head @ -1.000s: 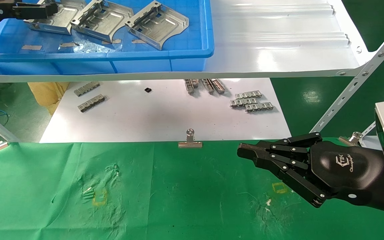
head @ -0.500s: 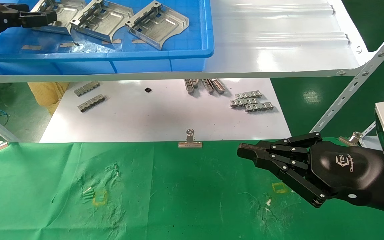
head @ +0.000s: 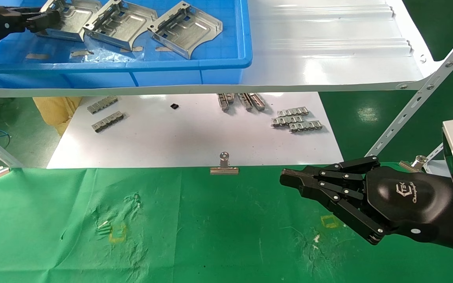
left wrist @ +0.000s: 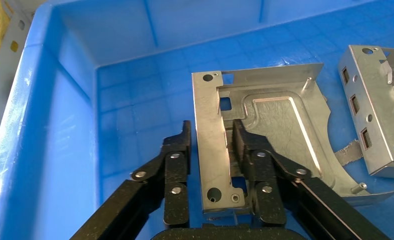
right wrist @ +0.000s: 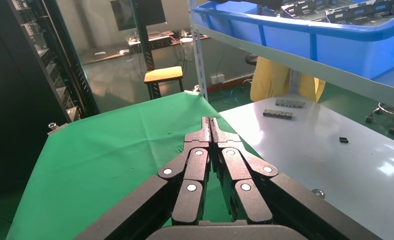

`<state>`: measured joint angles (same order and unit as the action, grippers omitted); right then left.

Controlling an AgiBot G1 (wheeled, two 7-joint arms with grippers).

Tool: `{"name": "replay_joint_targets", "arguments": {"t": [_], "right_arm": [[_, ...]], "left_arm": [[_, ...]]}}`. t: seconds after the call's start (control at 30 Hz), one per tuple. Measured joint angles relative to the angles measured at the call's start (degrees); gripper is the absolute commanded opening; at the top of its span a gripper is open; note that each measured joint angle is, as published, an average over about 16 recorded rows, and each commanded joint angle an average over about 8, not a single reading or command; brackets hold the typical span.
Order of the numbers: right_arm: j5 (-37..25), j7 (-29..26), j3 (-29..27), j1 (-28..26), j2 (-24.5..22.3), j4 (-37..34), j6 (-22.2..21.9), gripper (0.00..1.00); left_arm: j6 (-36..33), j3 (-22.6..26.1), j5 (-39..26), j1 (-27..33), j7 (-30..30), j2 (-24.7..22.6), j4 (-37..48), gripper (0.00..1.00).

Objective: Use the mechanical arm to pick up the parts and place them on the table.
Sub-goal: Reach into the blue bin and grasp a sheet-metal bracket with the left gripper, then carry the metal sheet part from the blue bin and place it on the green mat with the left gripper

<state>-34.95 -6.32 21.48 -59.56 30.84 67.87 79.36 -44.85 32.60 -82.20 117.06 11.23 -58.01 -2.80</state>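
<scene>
Three silver parts lie in a blue bin (head: 132,67) on the shelf: left (head: 69,19), middle (head: 122,21), right (head: 187,29). My left gripper (head: 49,17) is in the bin at the left part. In the left wrist view my left gripper (left wrist: 212,125) is open, with one finger on each side of the upturned flange of that part (left wrist: 279,125). A gap shows beside one finger. A second part (left wrist: 379,115) lies beside it. My right gripper (head: 285,179) is shut and empty, hovering over the green table (head: 210,236); it also shows in the right wrist view (right wrist: 209,122).
The bin stands on a glossy white shelf (head: 328,51) with a slanted metal brace (head: 415,102) at the right. Below it a white board (head: 195,133) holds small ridged strips (head: 297,120). A binder clip (head: 224,165) sits at the cloth's far edge.
My left gripper has drawn back slightly to the left and its fingers have moved closer together around the left part's flange. The right arm has not moved.
</scene>
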Motion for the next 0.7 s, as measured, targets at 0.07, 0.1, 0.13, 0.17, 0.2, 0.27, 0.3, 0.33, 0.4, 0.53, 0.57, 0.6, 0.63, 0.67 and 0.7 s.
{"name": "replay_joint_targets", "arguments": {"t": [0.07,0.1,0.13,0.17,0.2,0.27,0.3,0.33,0.4,0.53,0.57,0.6,0.63,0.67,0.7], "right_arm": [[0.0,0.0,0.0,0.0,0.0,0.0,0.0,0.0],[0.0,0.0,0.0,0.0,0.0,0.0,0.0,0.0],[0.0,0.0,0.0,0.0,0.0,0.0,0.0,0.0],[0.0,0.0,0.0,0.0,0.0,0.0,0.0,0.0],[0.0,0.0,0.0,0.0,0.0,0.0,0.0,0.0],[0.0,0.0,0.0,0.0,0.0,0.0,0.0,0.0],[0.0,0.0,0.0,0.0,0.0,0.0,0.0,0.0],[0.0,0.0,0.0,0.0,0.0,0.0,0.0,0.0],[0.0,0.0,0.0,0.0,0.0,0.0,0.0,0.0],[0.0,0.0,0.0,0.0,0.0,0.0,0.0,0.0],[0.0,0.0,0.0,0.0,0.0,0.0,0.0,0.0],[0.0,0.0,0.0,0.0,0.0,0.0,0.0,0.0],[0.0,0.0,0.0,0.0,0.0,0.0,0.0,0.0],[0.0,0.0,0.0,0.0,0.0,0.0,0.0,0.0],[0.0,0.0,0.0,0.0,0.0,0.0,0.0,0.0]], "left_arm": [[0.04,0.01,-0.01,0.03,-0.17,-0.02,0.22,0.0],[0.07,0.01,-0.02,0.05,-0.26,-0.04,0.33,0.0],[0.1,0.0,-0.02,0.06,-0.33,-0.04,0.43,0.0],[0.13,0.0,-0.01,0.07,-0.4,-0.05,0.53,0.0],[0.16,-0.01,0.0,0.07,-0.47,-0.06,0.62,0.0],[0.22,-0.07,0.08,0.07,-0.62,-0.05,0.77,0.0],[0.25,-0.13,0.17,0.04,-0.71,-0.04,0.81,0.0],[0.25,-0.23,0.31,0.02,-0.82,-0.01,0.82,0.0],[0.22,-0.49,0.67,-0.04,-1.17,0.09,0.72,0.0],[-0.32,-1.38,1.96,-0.18,-2.21,0.49,0.06,0.0],[-0.58,-1.67,2.39,-0.22,-2.52,0.62,-0.18,0.0],[-0.89,-1.98,2.85,-0.25,-2.86,0.78,-0.45,0.0],[-1.23,-2.31,3.33,-0.27,-3.21,0.94,-0.75,0.0],[-1.6,-2.65,3.82,-0.3,-3.59,1.1,-1.06,0.0],[-2.03,-3.01,4.36,-0.32,-3.99,1.28,-1.41,0.0]]}}
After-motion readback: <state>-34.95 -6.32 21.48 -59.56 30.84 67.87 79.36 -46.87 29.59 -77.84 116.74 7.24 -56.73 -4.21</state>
